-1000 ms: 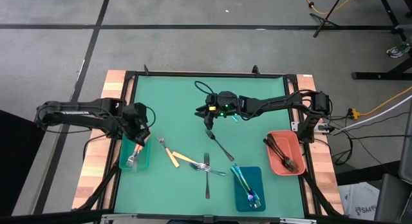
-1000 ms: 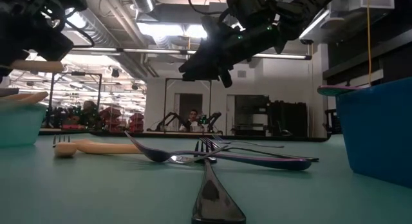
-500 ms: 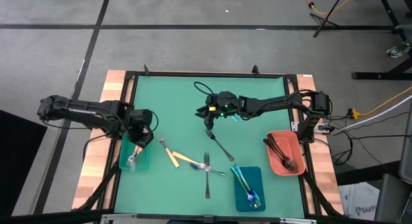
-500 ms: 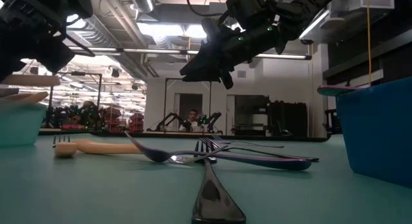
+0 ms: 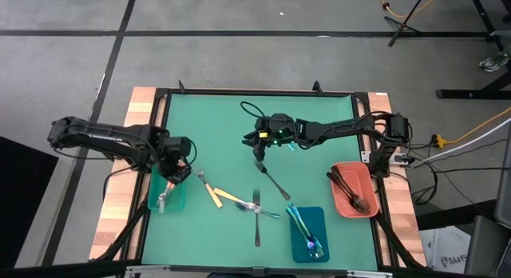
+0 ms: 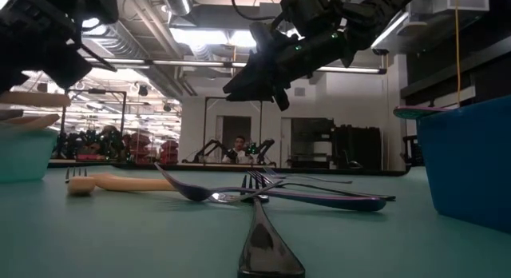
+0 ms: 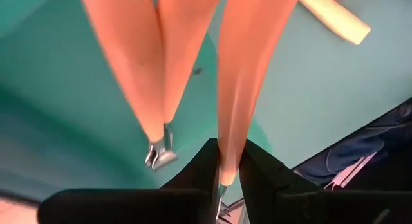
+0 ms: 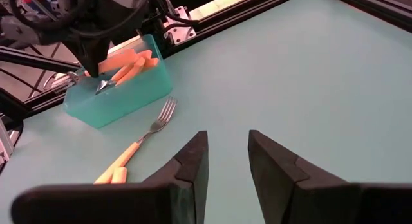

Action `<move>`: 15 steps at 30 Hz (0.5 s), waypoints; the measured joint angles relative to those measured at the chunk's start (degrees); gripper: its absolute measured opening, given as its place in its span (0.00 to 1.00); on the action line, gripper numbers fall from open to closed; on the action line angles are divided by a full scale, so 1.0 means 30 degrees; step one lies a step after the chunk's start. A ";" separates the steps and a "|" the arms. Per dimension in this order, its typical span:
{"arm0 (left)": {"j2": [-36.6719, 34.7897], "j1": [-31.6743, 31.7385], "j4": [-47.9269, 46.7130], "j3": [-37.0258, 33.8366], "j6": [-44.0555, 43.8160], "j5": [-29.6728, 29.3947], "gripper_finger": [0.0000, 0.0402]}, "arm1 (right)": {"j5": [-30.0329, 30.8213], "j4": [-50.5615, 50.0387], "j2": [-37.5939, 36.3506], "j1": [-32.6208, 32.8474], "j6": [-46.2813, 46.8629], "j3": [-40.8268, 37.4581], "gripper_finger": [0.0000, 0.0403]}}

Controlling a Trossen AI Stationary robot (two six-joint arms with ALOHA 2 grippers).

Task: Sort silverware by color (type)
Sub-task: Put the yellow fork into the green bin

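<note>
**A:** Start with the high view. Where are your arms?

**B:** Your left arm reaches in from the left, bent so its left pincer (image 5: pixel 171 182) hangs over the teal tray (image 5: pixel 177 200) at the desk's (image 5: pixel 223 126) left edge. It pinches an orange-handled utensil (image 5: pixel 164 196) that points down into the tray. Your right arm stretches across from the right, its right pincer (image 5: pixel 259 152) above the desk's middle, near a dark fork (image 5: pixel 273 180). More forks (image 5: pixel 254 208) lie crossed on the desk; dark ones fill the red tray (image 5: pixel 361 208), iridescent ones the blue tray (image 5: pixel 318 228).

**A:** And the low view?

**B:** Your right pincer (image 6: pixel 239 88) hangs high, clear of the desk. A tan-handled fork (image 6: pixel 112 182) and crossed forks (image 6: pixel 263 194) lie below. A person (image 6: pixel 239 146) sits far behind, which no other view shows.

**A:** Left wrist?

**B:** Only here do you see the grip close up: the fingers (image 7: pixel 257 169) press on one orange handle (image 7: pixel 248 69), with two more handles (image 7: pixel 148 56) beside it over the tray.

**A:** Right wrist?

**B:** Your fingers (image 8: pixel 273 163) stand spread, holding nothing. Beyond them lies a tan-handled fork (image 8: pixel 145 143), then the teal tray (image 8: pixel 125 95) with the left pincer (image 8: pixel 96 68) over it.
</note>
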 joint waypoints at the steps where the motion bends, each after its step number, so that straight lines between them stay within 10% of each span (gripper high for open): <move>1: 0.0000 0.0000 -0.0219 0.0240 0.0007 -0.0145 0.10 | 0.0000 0.0000 0.0000 0.0000 0.0000 0.0000 0.25; 15: 0.0101 0.0000 -0.3074 0.2020 0.1510 -0.5189 0.10 | -0.0001 -0.0270 0.0015 0.0000 0.0007 0.0000 0.25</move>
